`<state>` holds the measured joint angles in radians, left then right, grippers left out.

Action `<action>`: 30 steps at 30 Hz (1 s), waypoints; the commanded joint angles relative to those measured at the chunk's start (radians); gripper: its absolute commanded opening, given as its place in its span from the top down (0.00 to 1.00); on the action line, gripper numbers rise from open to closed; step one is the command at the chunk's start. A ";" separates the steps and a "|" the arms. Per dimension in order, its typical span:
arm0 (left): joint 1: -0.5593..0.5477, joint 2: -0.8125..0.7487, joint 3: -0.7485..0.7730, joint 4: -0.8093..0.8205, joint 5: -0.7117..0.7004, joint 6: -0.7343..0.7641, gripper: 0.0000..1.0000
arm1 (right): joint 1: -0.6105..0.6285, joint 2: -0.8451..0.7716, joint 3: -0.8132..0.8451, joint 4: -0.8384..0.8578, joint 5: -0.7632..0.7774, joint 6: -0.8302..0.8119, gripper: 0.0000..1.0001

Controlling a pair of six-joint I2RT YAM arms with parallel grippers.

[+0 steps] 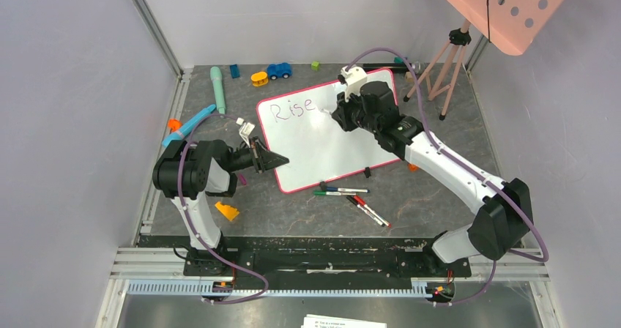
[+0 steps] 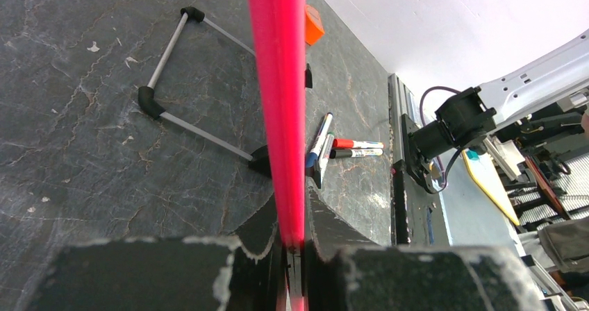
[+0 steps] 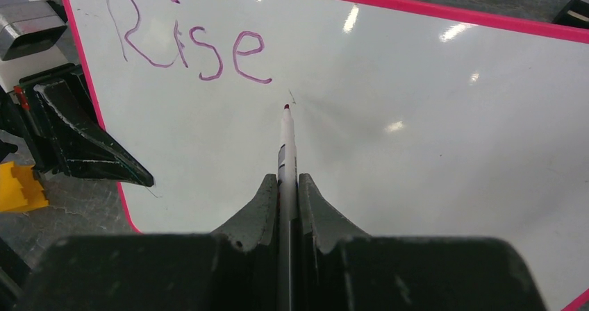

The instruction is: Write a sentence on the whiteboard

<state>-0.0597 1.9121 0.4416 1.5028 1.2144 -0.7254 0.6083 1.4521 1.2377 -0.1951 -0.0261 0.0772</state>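
Dark slate table (image 1: 293,218) carries the whiteboard (image 1: 322,145) at its centre, with the sentence (image 1: 291,109), reading only "Rise", toward the board's 10 o'clock corner. My left gripper (image 1: 272,159) is clamped on the pink rim at the board's 8 o'clock edge. My right gripper (image 1: 340,116) is clenched on a marker (image 3: 287,144), its tip just beside the final letter; contact with the board cannot be confirmed.

I can read just one piece of writing: the word (image 1: 291,110) "Rise", handwritten in purplish ink on the whiteboard (image 1: 329,152), toward the board's ten o'clock corner in the overhead view. My right wrist camera shows it at eleven o'clock. The print on the paper slip (image 1: 344,321) at six o'clock and on the markers (image 1: 343,191) is too small to read.
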 commanded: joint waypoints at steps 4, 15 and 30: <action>-0.025 0.032 0.015 0.054 0.079 0.074 0.93 | -0.003 -0.065 -0.043 0.075 -0.014 0.005 1.00; -0.031 0.049 0.032 0.054 0.100 0.068 0.95 | -0.004 -0.079 -0.073 0.079 -0.001 0.018 1.00; -0.032 0.053 0.033 0.054 0.099 0.064 0.94 | -0.002 -0.020 -0.004 0.069 0.008 0.015 1.00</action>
<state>-0.0696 1.9381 0.4736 1.5021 1.2339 -0.7273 0.6083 1.4143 1.1751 -0.1619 -0.0280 0.0891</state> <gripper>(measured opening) 0.135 0.113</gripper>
